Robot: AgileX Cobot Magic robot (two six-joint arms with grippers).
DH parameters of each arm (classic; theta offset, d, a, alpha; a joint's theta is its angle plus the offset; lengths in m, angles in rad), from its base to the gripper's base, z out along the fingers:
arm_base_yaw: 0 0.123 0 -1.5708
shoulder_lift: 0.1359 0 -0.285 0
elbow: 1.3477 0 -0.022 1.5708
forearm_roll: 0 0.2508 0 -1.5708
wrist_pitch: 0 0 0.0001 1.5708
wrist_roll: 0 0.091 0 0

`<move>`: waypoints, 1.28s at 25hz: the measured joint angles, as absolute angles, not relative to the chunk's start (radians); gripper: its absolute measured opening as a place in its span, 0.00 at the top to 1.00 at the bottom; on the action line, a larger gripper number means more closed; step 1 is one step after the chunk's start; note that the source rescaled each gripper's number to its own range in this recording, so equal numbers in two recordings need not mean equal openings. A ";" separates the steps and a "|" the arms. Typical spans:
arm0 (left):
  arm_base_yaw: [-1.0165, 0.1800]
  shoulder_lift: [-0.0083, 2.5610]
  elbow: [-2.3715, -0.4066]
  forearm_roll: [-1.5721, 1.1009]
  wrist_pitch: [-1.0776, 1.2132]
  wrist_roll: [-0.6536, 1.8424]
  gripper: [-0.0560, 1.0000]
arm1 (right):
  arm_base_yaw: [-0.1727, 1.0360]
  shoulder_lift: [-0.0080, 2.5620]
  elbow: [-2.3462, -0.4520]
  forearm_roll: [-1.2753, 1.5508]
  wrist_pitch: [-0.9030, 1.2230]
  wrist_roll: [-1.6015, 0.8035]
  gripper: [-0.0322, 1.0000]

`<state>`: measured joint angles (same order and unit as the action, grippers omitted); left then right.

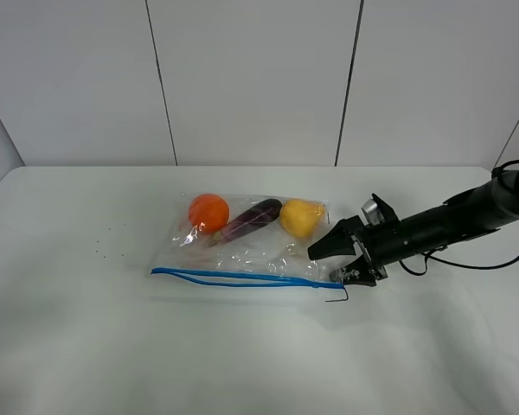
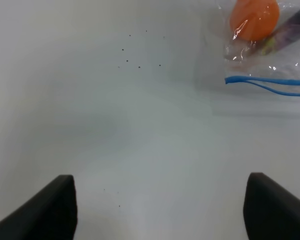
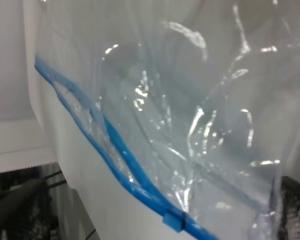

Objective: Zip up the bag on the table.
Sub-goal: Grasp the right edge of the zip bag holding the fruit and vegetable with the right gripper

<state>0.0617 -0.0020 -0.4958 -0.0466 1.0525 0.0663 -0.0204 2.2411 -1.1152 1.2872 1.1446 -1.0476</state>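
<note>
Plastic, clear and crinkly, makes up the bag (image 1: pixel 251 251), which lies flat near the middle of the white counter (image 1: pixel 86 346). Its blue zip strip (image 1: pixel 242 277) runs along the edge nearest the exterior high camera. The strip's two tracks stand apart over most of their length and meet only near the right-hand end, so the bag is not yet closed. Inside, along the far edge, sit a round orange fruit (image 1: pixel 208 212), a dark purple vegetable (image 1: pixel 253 218) and a yellow fruit (image 1: pixel 301 217), side by side.

The right pincer (image 1: pixel 327 266) reaches in low from the right, at the bag's near right corner. Its fingers are spread wide with that corner between them (whether either finger presses the plastic cannot be told). Its wrist view is filled with wrinkled film, the blue strip and a small blue slider (image 3: pixel 174 220).

The left pincer (image 2: pixel 160 215) shows only in its own wrist view. Its two dark fingertips (image 2: pixel 45 210) are set far apart, with nothing but bare counter between them. It is well apart from the bag's left end, beyond a scatter of small dark specks (image 2: pixel 135 62).
</note>
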 joint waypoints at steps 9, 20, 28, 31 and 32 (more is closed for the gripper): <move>0.062 -0.002 -0.496 -0.047 1.053 0.066 0.04 | -0.020 2.256 -1.115 1.303 1.146 -1.070 0.06; 0.062 -0.002 -0.496 -0.047 1.053 0.066 0.04 | -0.020 2.291 -1.116 1.337 1.187 -1.093 0.12; 0.062 -0.002 -0.496 -0.047 1.053 0.066 0.04 | -0.020 2.294 -1.116 1.339 1.194 -1.095 0.33; 0.062 -0.002 -0.496 -0.047 1.053 0.066 0.04 | -0.020 2.294 -1.116 1.333 1.194 -1.095 0.37; 0.062 -0.002 -0.496 -0.047 1.053 0.066 0.04 | -0.020 2.294 -1.116 1.332 1.195 -1.095 0.37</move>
<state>0.0617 -0.0020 -0.4958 -0.0466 1.0525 0.0663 -0.0204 2.2944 -1.1162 1.3319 1.1954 -1.0948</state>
